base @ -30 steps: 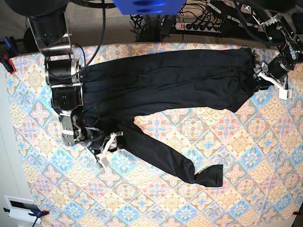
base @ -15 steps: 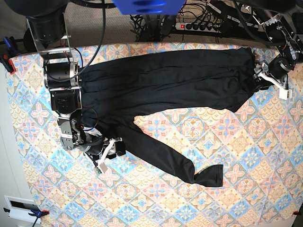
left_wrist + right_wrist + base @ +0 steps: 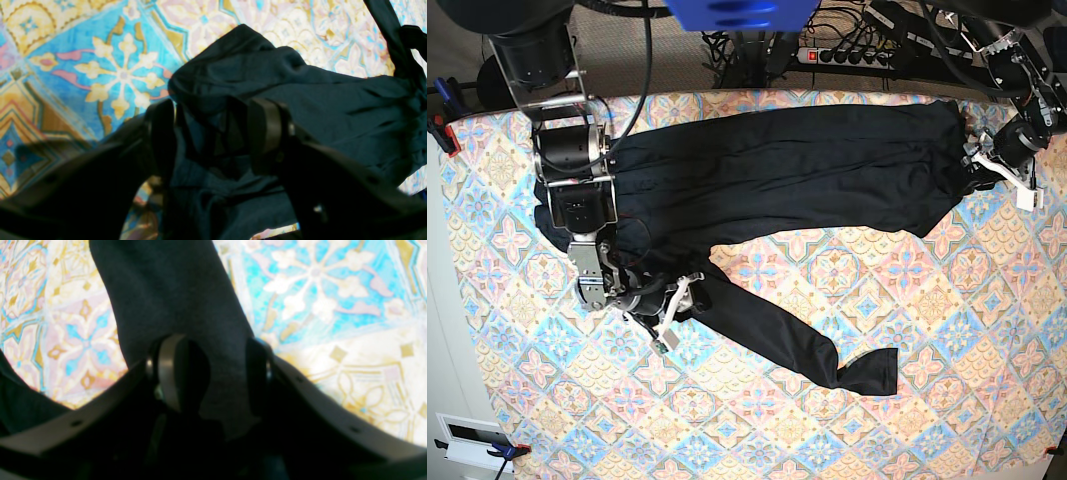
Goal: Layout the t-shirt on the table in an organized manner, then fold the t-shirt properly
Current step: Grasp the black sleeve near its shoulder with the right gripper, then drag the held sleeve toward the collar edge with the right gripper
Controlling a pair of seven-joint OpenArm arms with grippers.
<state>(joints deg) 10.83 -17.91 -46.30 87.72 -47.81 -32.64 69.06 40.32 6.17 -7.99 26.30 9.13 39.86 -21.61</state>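
left wrist: left gripper [image 3: 213, 133] part open over bunched t-shirt [image 3: 300, 100] fabric above table [image 3: 83, 66] | right wrist: right gripper [image 3: 213, 376] part open at a black fold | base: t-shirt spread across table's far half, one sleeve trailing toward near edge

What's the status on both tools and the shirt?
Left tool part open over t-shirt edge, right tool part open at a strip. Shirt spread across table, one sleeve trailing. Nothing in the way.
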